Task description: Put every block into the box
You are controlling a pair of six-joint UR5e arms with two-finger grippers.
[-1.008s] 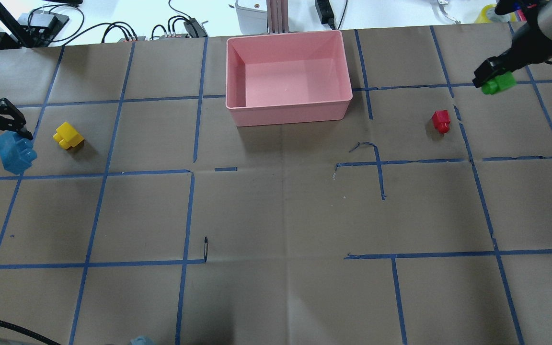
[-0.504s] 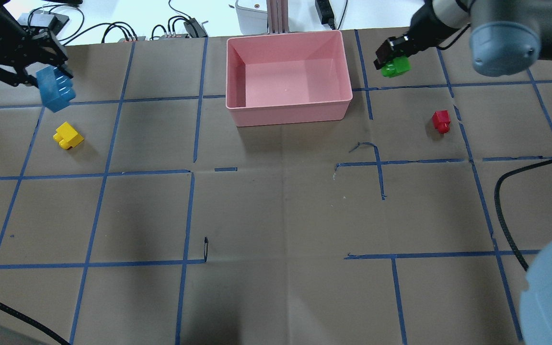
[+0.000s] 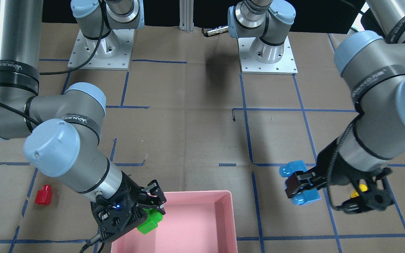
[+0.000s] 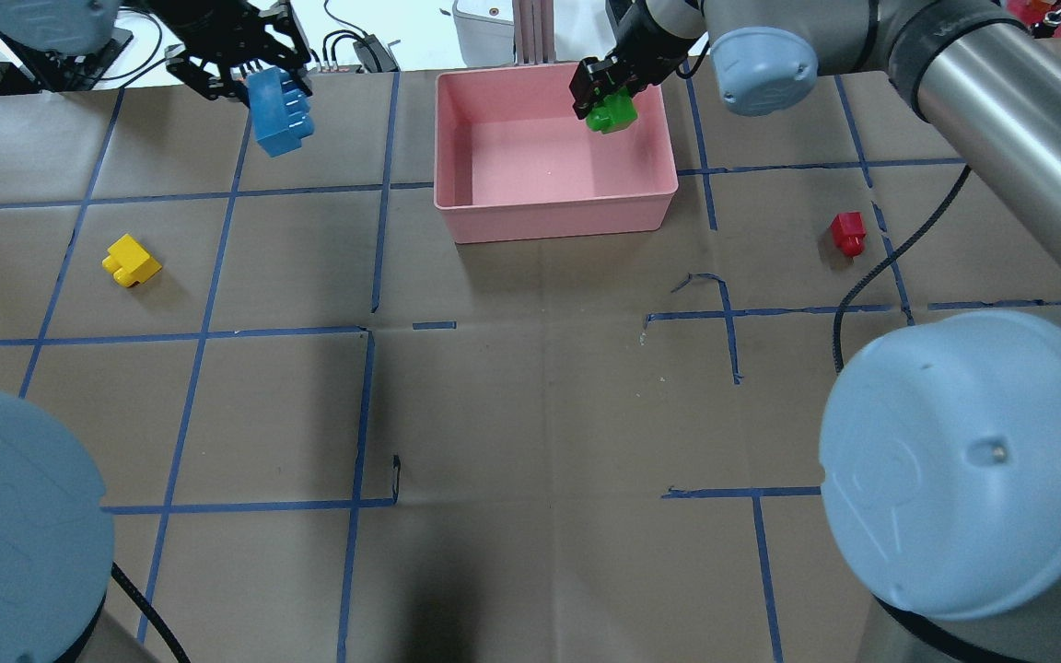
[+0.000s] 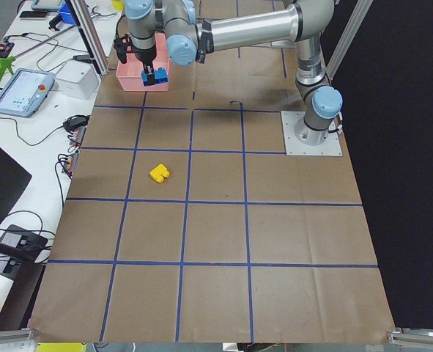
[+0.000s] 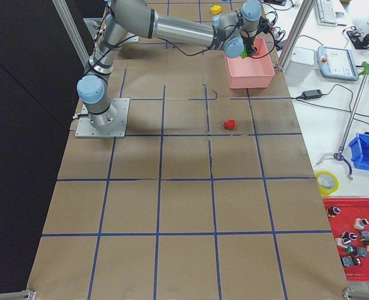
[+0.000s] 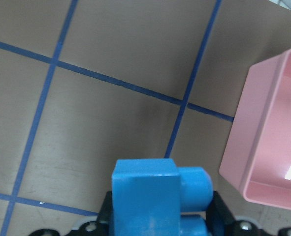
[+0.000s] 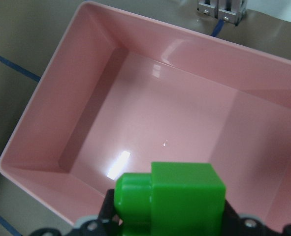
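Note:
My right gripper (image 4: 606, 96) is shut on the green block (image 4: 613, 114) and holds it above the far right part of the pink box (image 4: 556, 217), whose floor is bare in the right wrist view (image 8: 61, 123). The green block (image 8: 179, 201) fills that view's bottom. My left gripper (image 4: 263, 85) is shut on the light blue block (image 4: 280, 116), held above the table left of the box, with the box's edge (image 7: 253, 147) at the right of the left wrist view. The yellow block (image 4: 132, 261) lies at the far left and the red block (image 4: 848, 232) right of the box.
Cables and devices (image 4: 355, 51) line the table's far edge behind the box. Blue tape lines (image 4: 360, 405) cross the brown paper. My arms' large elbow joints (image 4: 963, 460) fill the near corners of the overhead view.
The right gripper carried the green block leftward from right of the box to over it. The left gripper carried the blue block rightward and farther back, closer to the box.

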